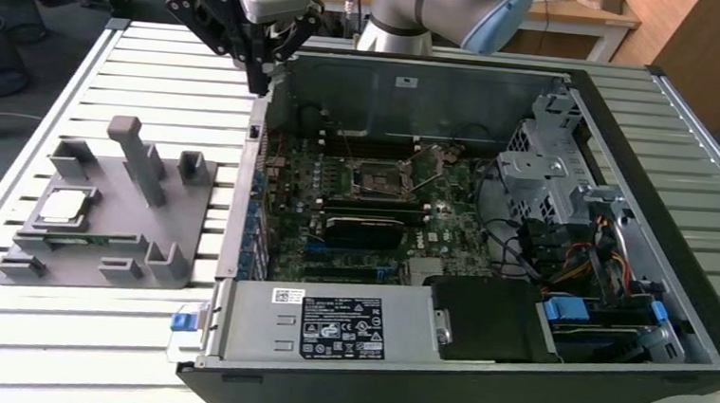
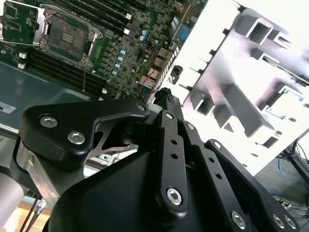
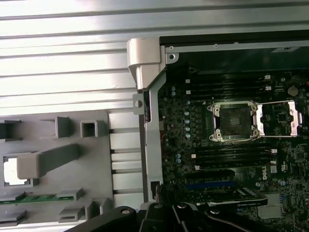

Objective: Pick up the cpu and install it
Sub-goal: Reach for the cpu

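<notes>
The cpu (image 1: pixel 63 204), a small square chip with a shiny silver lid, lies flat in a recess of the grey holder (image 1: pixel 141 243) on the exterior view's left. In the first wrist view the cpu (image 3: pixel 12 172) glares white, partly behind a grey post. My gripper (image 1: pixel 261 81) hangs high over the far left corner of the open computer case, well away from the chip. Its fingers are shut with nothing between them, and they meet at a tip in the second wrist view (image 2: pixel 165 93). The motherboard socket (image 3: pixel 235 121) stands open with its metal frame lifted.
The black case wall (image 1: pixel 688 234) rings the motherboard (image 1: pixel 372 221). A green memory stick (image 3: pixel 38 198) lies in the holder, whose grey posts (image 1: pixel 135 157) stick up near the chip. Everything rests on a slatted metal table (image 1: pixel 72 333). A power supply (image 1: pixel 325 327) fills the case's near side.
</notes>
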{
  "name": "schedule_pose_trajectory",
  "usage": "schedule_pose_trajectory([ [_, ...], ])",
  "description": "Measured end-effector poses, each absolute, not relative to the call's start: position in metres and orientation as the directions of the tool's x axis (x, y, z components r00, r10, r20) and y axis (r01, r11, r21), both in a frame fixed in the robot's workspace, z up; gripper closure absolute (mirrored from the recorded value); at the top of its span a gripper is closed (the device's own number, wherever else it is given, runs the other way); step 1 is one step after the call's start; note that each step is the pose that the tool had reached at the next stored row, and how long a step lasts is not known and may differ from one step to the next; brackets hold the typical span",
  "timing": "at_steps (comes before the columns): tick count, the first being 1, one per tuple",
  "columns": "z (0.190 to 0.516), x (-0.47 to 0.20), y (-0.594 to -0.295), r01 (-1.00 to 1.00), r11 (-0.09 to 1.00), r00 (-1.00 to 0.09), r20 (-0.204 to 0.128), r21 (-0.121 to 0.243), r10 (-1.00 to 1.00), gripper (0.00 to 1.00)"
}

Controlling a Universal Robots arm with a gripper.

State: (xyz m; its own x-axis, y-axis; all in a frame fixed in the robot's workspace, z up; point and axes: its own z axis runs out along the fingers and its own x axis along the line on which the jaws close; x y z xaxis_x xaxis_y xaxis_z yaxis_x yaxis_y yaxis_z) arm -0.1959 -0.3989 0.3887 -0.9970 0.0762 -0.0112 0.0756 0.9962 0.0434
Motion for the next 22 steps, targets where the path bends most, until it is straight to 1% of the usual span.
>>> schedule_pose_trajectory([
  [22,0.386,-0.217,-0.399,0.076,0.996,-0.997,0.004,0.042,0.076,0.89],
])
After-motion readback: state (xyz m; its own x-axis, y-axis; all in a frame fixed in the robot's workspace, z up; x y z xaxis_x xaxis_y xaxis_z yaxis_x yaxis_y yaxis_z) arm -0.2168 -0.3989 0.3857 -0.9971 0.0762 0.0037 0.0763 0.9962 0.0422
